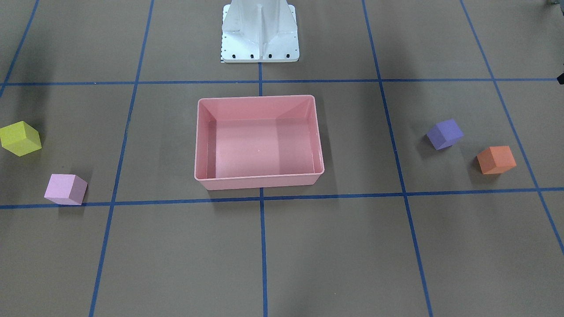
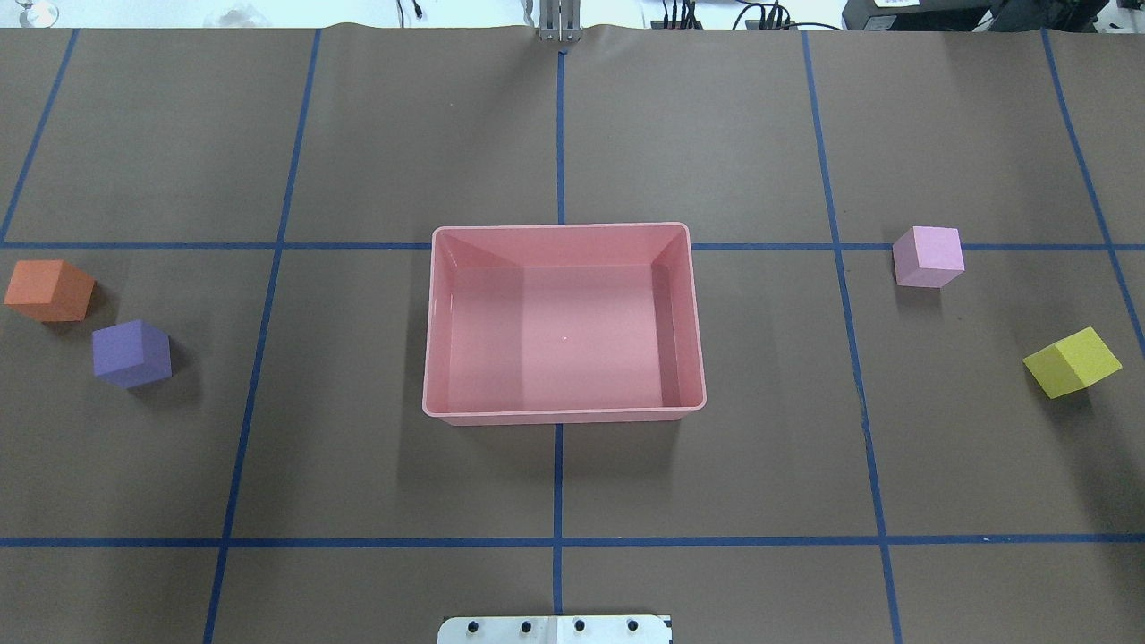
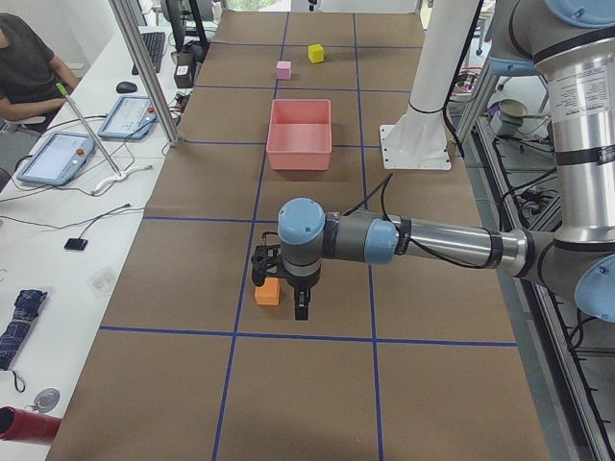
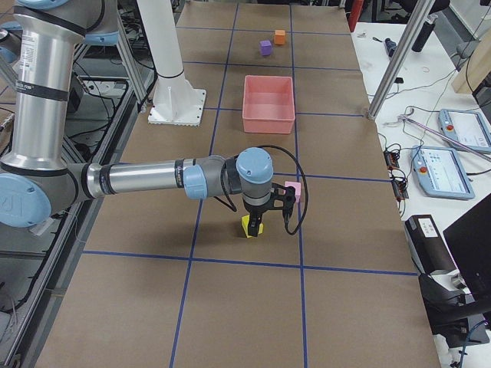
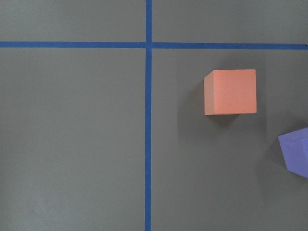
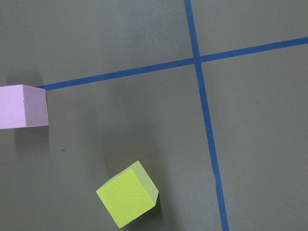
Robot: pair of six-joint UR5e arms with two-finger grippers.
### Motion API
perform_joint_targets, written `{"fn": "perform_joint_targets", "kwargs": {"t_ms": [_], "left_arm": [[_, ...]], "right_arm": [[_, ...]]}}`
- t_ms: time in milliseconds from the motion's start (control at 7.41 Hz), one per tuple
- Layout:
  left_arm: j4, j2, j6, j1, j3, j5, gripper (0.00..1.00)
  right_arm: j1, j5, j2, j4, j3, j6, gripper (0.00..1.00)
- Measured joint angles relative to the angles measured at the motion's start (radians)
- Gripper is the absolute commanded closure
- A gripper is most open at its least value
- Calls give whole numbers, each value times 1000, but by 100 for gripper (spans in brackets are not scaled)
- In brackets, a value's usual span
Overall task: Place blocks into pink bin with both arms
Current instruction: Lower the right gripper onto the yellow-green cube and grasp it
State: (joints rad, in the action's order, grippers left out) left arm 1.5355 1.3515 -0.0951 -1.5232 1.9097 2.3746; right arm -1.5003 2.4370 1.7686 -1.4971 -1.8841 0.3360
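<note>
Pink bin [image 2: 564, 413]: no block inside yet. Orange block [image 2: 49, 291] and purple block [image 2: 131, 353] set on bin's robot-left side, below left gripper [image 3: 281, 291]. Light pink block [image 2: 928, 257] and yellow-green block [image 2: 1072, 361] set opposite, below right gripper [image 4: 268, 220] (both jaws open).

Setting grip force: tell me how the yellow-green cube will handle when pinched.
The yellow-green cube looks matte and foam-like, so probably light and slightly squashy, not slippery. Flat faces suggest it will slide, not roll, if nudged.
</note>
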Motion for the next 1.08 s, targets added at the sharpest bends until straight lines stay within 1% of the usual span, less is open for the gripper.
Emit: {"fn": "perform_joint_targets", "kwargs": {"t_ms": [405, 675, 945, 1080], "left_arm": [[2, -1, 0, -1, 3, -2, 0], [3, -4, -3, -1, 7, -2, 0], [3, -5, -3, -1, 8, -2, 0], [3, -5, -1, -1, 9, -3, 0]], "right_arm": [[3, 4, 6, 19, 1, -3, 0], [16, 4, 8, 70, 2, -3, 0], [66, -9, 10, 113, 3, 0, 0], [107, -40, 12, 137, 2, -1, 0]]}}
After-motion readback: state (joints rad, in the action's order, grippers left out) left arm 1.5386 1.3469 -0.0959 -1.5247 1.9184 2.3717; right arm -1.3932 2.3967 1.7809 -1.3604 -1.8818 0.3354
